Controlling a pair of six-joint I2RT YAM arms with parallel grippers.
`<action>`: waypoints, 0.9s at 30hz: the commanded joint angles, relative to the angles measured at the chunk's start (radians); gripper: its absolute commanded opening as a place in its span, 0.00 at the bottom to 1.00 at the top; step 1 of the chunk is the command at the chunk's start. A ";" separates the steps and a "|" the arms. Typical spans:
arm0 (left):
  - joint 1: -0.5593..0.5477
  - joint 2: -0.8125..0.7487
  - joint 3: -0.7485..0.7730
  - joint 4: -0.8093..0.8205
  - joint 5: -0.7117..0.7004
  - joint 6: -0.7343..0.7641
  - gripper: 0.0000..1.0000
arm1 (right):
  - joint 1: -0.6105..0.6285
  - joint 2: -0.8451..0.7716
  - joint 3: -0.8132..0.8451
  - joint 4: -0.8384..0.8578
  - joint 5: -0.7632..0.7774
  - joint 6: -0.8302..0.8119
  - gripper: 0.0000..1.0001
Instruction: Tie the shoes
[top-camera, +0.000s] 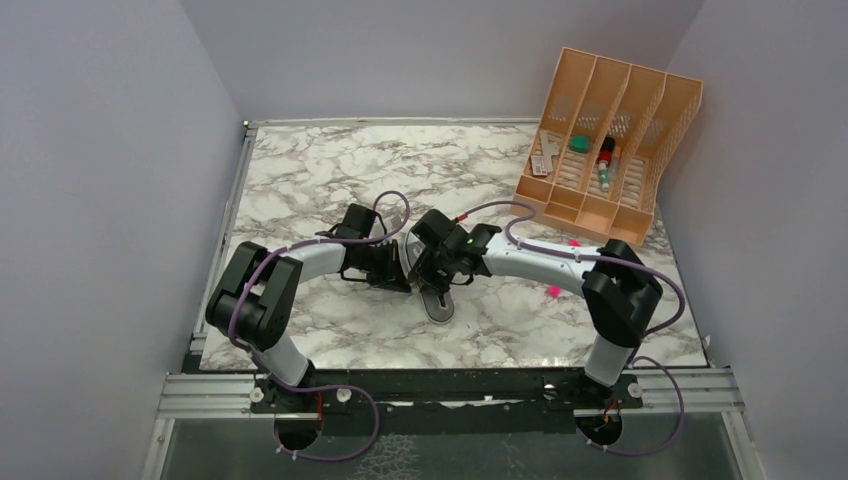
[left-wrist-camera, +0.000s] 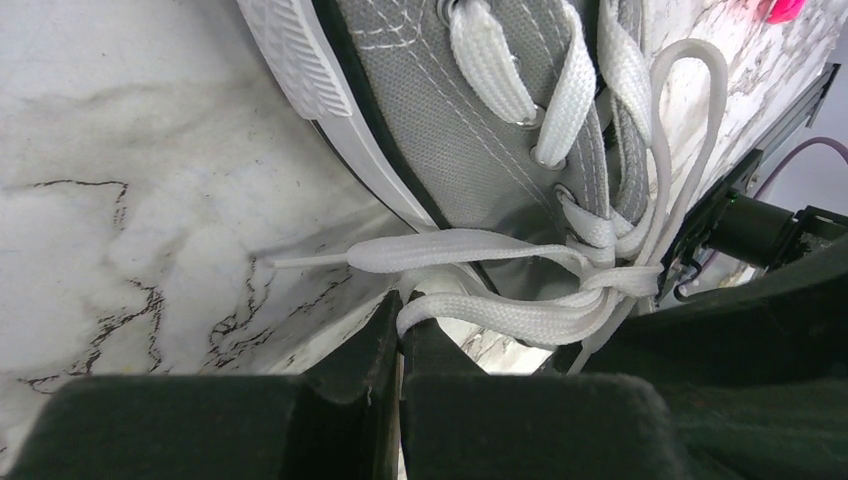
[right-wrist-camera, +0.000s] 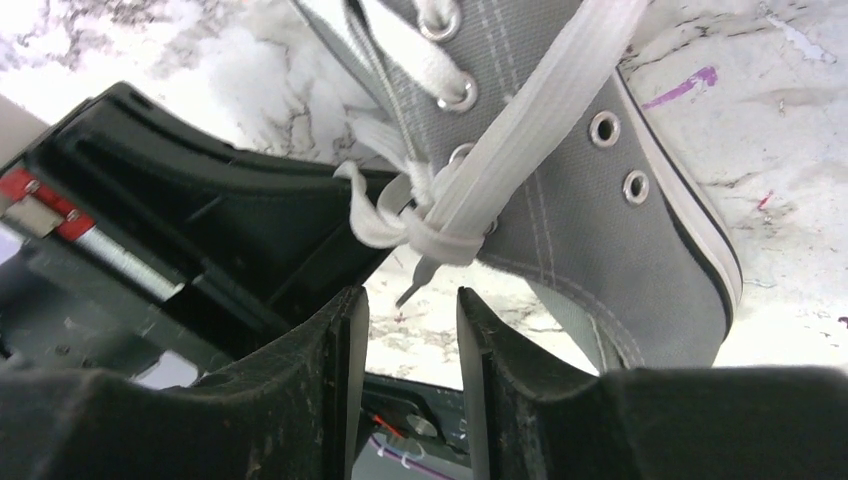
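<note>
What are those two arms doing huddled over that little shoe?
They are tying its laces. The left gripper is pinched shut on a white lace of the grey sneaker, which lies on the marble table. The right gripper sits open just below the knot. The bow does not look finished.

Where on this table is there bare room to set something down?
Free: far left of the table, beyond the left arm; the near strip before the shoe. Crowded: the middle, left hand and right hand at the shoe; the rack, far right.
</note>
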 joint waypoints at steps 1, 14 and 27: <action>-0.005 0.000 -0.008 0.014 0.043 0.012 0.00 | 0.023 0.035 0.010 -0.017 0.095 0.077 0.42; -0.005 -0.028 -0.022 0.008 0.058 0.047 0.00 | 0.048 -0.012 0.001 -0.041 0.052 0.098 0.01; -0.006 -0.022 -0.001 0.008 0.065 0.050 0.00 | 0.047 -0.123 -0.202 0.203 -0.162 -0.113 0.06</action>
